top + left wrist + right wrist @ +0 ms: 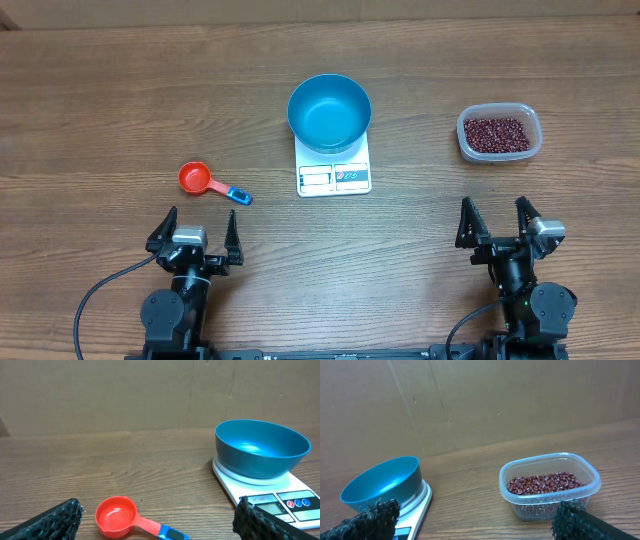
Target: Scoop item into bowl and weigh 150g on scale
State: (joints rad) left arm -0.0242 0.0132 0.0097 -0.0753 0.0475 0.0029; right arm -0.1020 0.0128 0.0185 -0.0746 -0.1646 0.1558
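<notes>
fingers: the left fingers [232,238] are spread wide with nothing between them; the right fingers [467,225] are spread just as wide and also grip nothing.
worktop: one brown wood-grain worktop [100,100] carries everything.
back wall: one plain brown cardboard sheet [100,395] stands beyond the scale in both wrist views.
arms: two. The left arm [175,310] sits at the near edge, to the near left of the scale, with its fingers well above the worktop and pointing toward the far edge. The right arm [530,300] sits at the near edge, to the near right of the scale, in the same pose.
bowl: one, round, deep and blue [330,118]. It stands upright on the far part of the scale, and its inside shows bare blue.
scale: one, flat, white and rectangular [335,178], at the middle of the worktop. Its display and buttons are on the near edge, not covered by the bowl.
tub: one, clear plastic with rounded corners [465,140], well apart to the right of the scale, lid off.
scoop: one, with a red cup and a blue handle end [196,179]. It lies to the left of the scale, cup mouth up, handle pointing toward the scale.
beans: too many to count, small and dark red-brown [497,133], all lying in the tub to the right of the scale.
</notes>
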